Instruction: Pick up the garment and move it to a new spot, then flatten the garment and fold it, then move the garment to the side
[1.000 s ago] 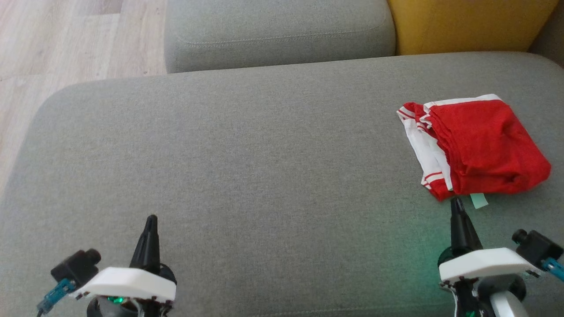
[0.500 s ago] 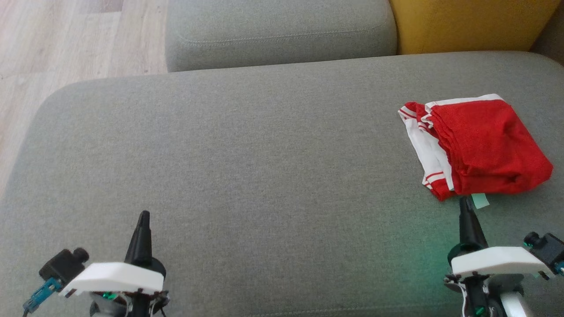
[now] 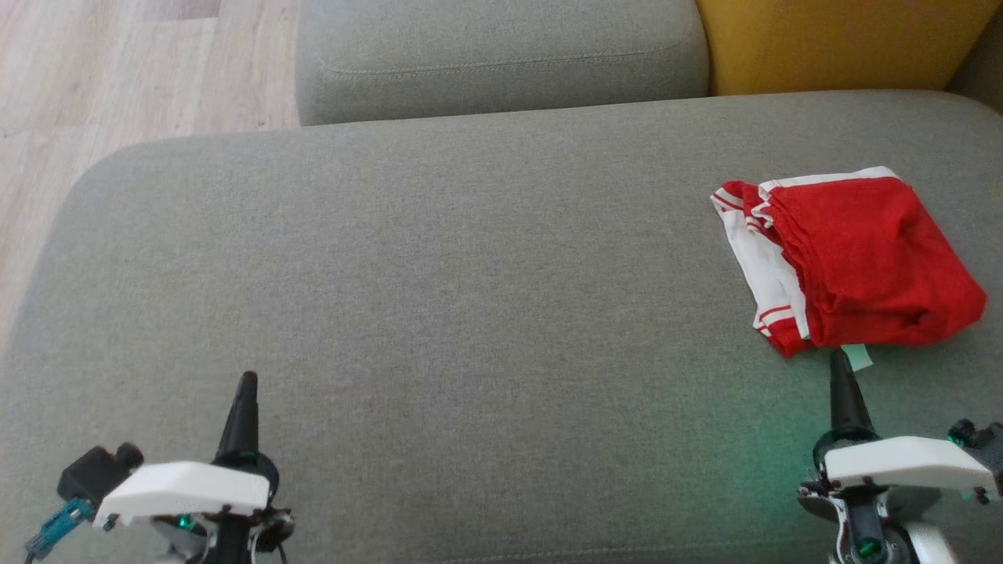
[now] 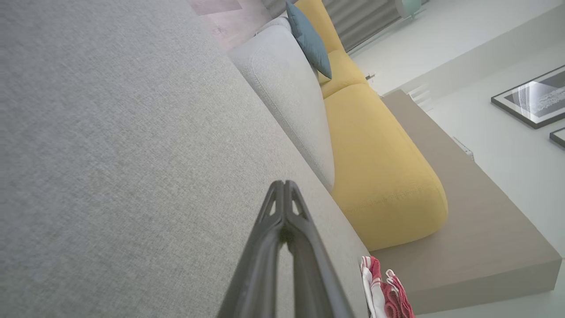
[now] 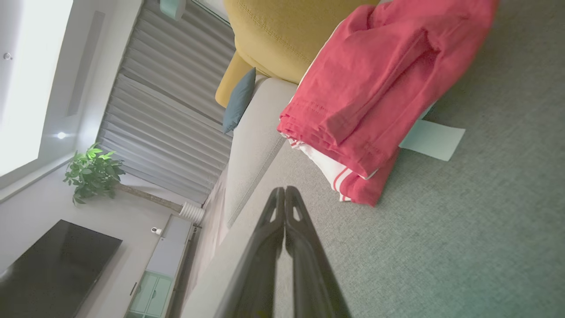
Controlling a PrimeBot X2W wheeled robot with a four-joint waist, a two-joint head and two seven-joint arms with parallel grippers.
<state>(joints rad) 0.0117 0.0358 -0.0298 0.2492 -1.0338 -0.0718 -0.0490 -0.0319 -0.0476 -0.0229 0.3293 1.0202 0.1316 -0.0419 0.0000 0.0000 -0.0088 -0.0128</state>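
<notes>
The left gripper [image 3: 247, 379] sits low at the near left of the wide grey woven-fabric sofa cushion [image 3: 470, 274], with its white wrist housing below and its long dark tapered fingers pointing away from the robot. The right gripper [image 3: 837, 357] mirrors this pose at the near right, also pointing forward.

In the left wrist view the left gripper [image 4: 284, 183] has its jaws pressed together along their length into one narrow point. They hold nothing and hover over bare cushion. In the right wrist view the right gripper [image 5: 284, 190] shows the same shape, with its jaws closed tip to tip and empty.

The folded red knit garment with white striped trim [image 3: 862, 258] lies on the far right of the cushion as a soft stack of layers, its hemmed edges lined up on the side facing the middle. A pale green paper tag [image 3: 859, 358] sticks out from under its near edge. The right tip is just beside the tag and short of the cloth, and the right wrist view shows a gap between the tip and the garment [image 5: 375, 88].

Beyond the seat are a second rounded grey cushion [image 3: 501, 55], a smooth mustard-yellow cushion [image 3: 823, 39] and pale wood-plank floor [image 3: 117, 70].
</notes>
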